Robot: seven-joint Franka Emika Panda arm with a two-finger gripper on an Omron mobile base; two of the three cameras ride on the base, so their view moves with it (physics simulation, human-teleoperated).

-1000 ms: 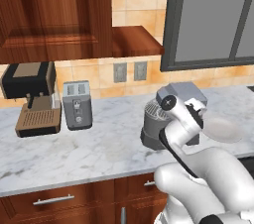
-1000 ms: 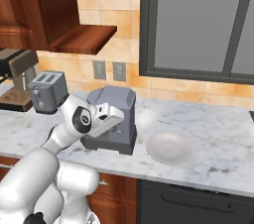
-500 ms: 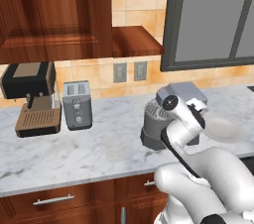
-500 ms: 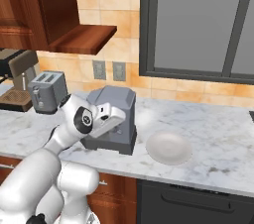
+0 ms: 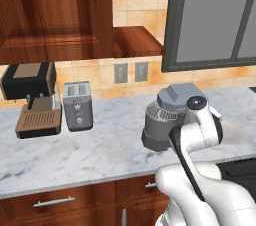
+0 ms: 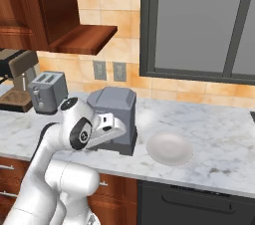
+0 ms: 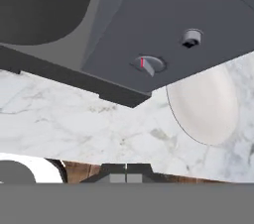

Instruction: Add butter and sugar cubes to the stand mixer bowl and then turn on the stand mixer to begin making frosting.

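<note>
From the left base view, we see the stand mixer (image 5: 176,101) right of centre, its stand mixer bowl (image 5: 158,129) unmoved since earlier. In the right base view our arm sits slightly lower. In the hand view, the gripper (image 7: 126,171) at bottom centre is closed, empty, facing the mixer's dial (image 7: 149,64).

Two base views behind the arm, looking forward and down from left and right, sharing mixer (image 5: 172,115) and worktop (image 6: 224,144), hand view close on mixer's side (image 7: 163,29)

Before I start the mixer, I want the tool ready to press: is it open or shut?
Shut. In the hand view the tool shows its two dark tips pressed together with no gap, facing the stand mixer.
</note>
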